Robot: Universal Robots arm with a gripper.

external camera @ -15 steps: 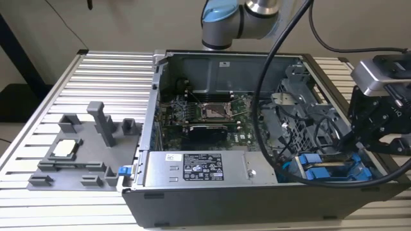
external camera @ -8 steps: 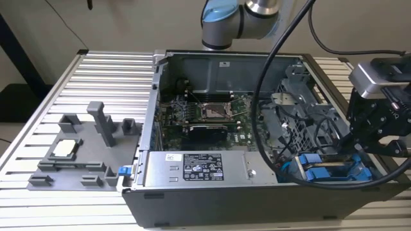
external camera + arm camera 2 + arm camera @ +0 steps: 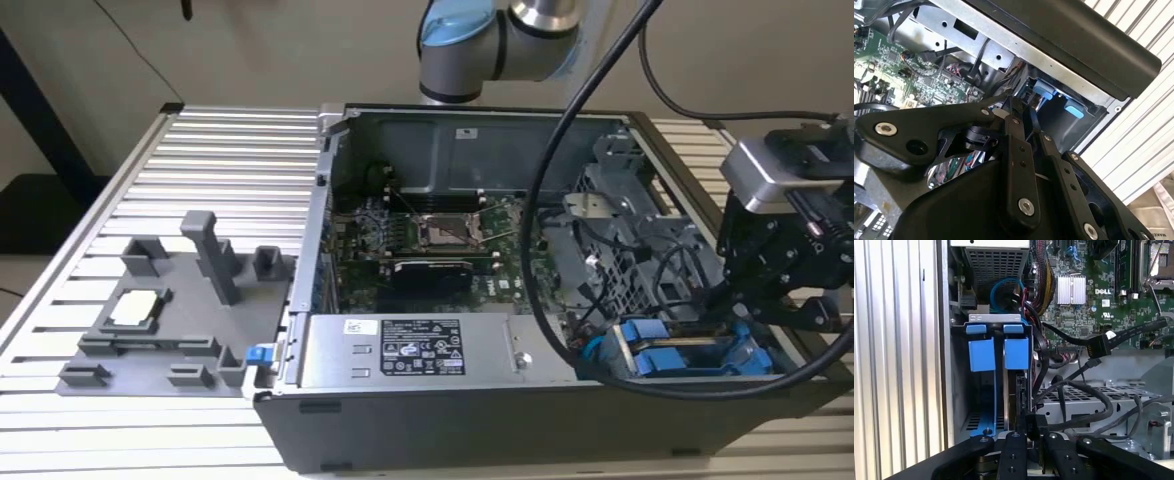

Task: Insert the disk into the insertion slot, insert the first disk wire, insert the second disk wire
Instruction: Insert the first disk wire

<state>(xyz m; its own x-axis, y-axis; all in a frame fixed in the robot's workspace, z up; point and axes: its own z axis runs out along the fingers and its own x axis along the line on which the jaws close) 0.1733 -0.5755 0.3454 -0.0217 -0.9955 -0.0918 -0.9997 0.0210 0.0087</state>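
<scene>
With the disk (image 3: 1016, 354) already seated in the slot (image 3: 956, 390), the gripper (image 3: 1032, 437) sits at its edge, jaws pinched on a black plug (image 3: 1033, 421). I'd say it's the first wire, with the second left. Ribbed metal table (image 3: 227, 150), pale wall (image 3: 267, 50) behind.

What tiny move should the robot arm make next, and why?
Probably press gently straight toward the disk: it already sits in the insertion slot, and the black connector at the gripper looks lined up with the disk's edge.
</scene>
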